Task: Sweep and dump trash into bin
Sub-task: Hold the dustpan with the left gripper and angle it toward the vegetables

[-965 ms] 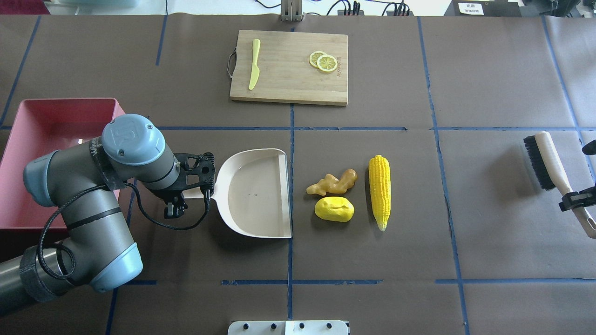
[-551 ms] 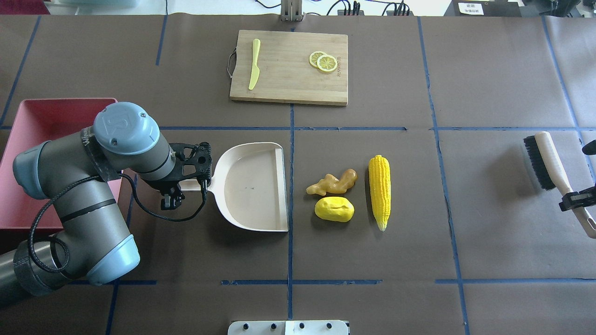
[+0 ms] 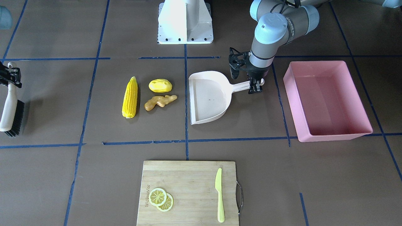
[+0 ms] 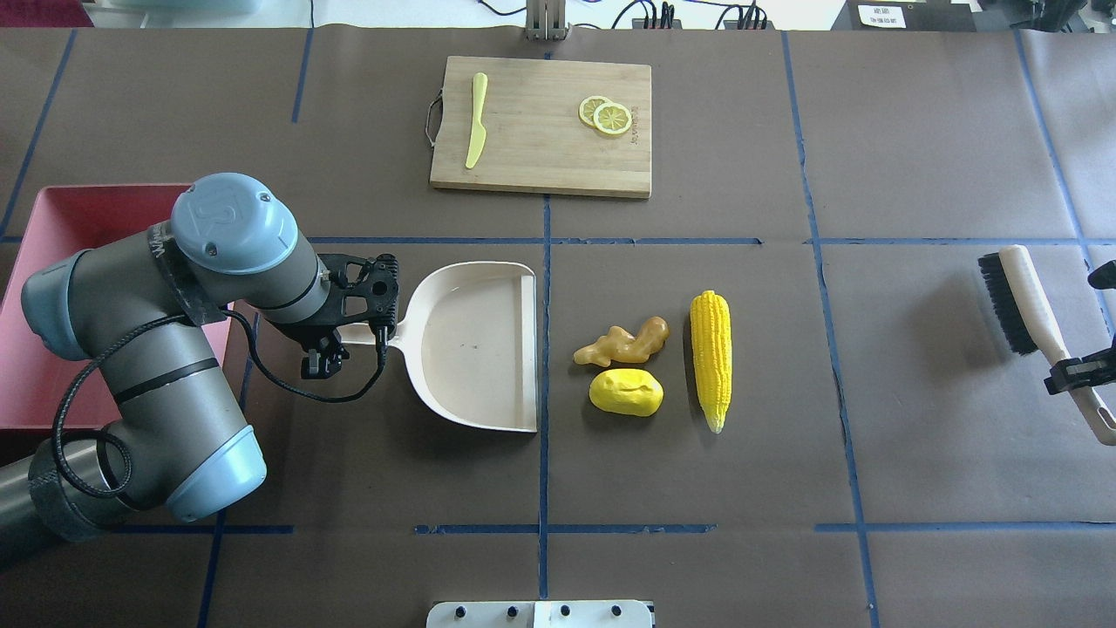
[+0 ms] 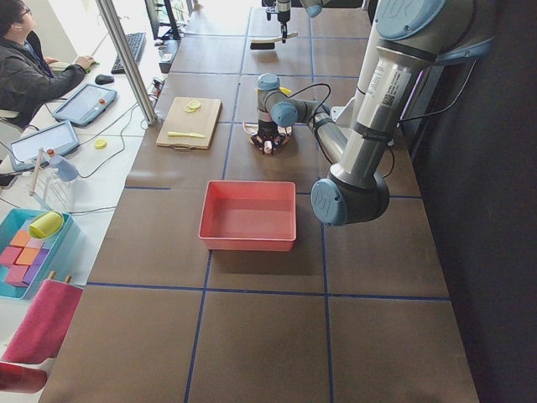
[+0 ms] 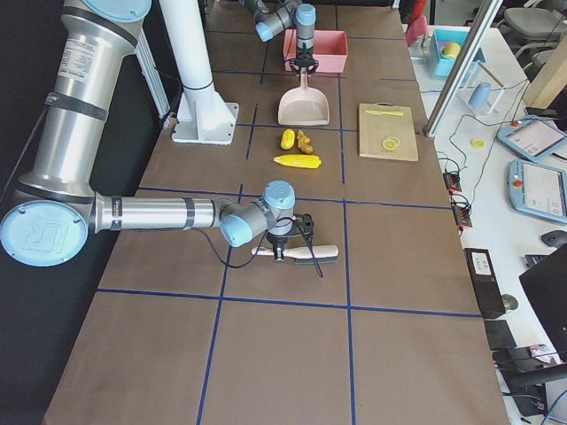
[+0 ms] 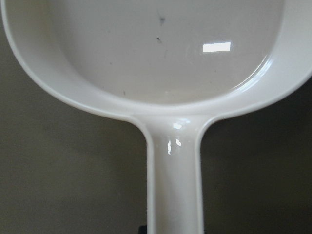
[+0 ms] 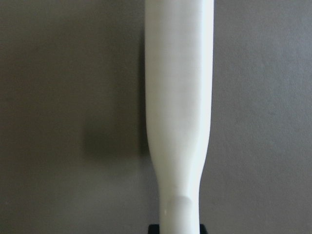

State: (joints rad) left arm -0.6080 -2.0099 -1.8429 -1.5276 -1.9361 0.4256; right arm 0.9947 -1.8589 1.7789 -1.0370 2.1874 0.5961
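Clamps the left gripper [image 3: 256, 85] on the handle of the cream-white plastic dustpan [image 4: 475, 344], mouth facing right to catch the nearby trash [image 3: 160, 85]: long yellow corn cob [image 4: 711, 358], yellow oval lump [image 4: 625, 391], knobbly tan ginger root [image 4: 621, 342]. Pinches the white-handled bristle brush [image 4: 1029, 301] in the right gripper [image 4: 1077, 371] far right, seemingly ready to sweep, with the large pink plastic bin [image 3: 326, 103] empty at left.
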